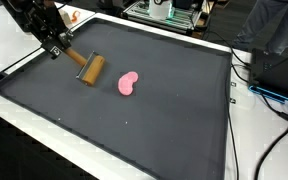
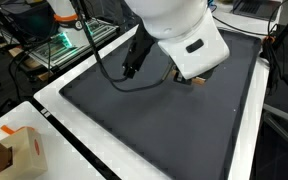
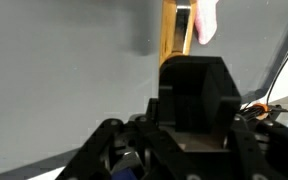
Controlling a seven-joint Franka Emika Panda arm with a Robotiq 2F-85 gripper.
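Hand (image 1: 58, 47) holds wooden roller (image 1: 91, 68) by its handle; pink lump (image 1: 129, 84) lies on the mat.

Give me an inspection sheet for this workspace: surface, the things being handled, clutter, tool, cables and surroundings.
Surface: dark mat lying flat on a white table.
Job's things: wooden roller is held by its handle in the tool; pink object lies on the mat, apart from the roller.
Clutter: cardboard box on the table, off the mat.
Grippers: tool is well above the mat, closed on the roller's handle.
Cables: black cables run along the mat's edge.
Surroundings: equipment rack behind the table.
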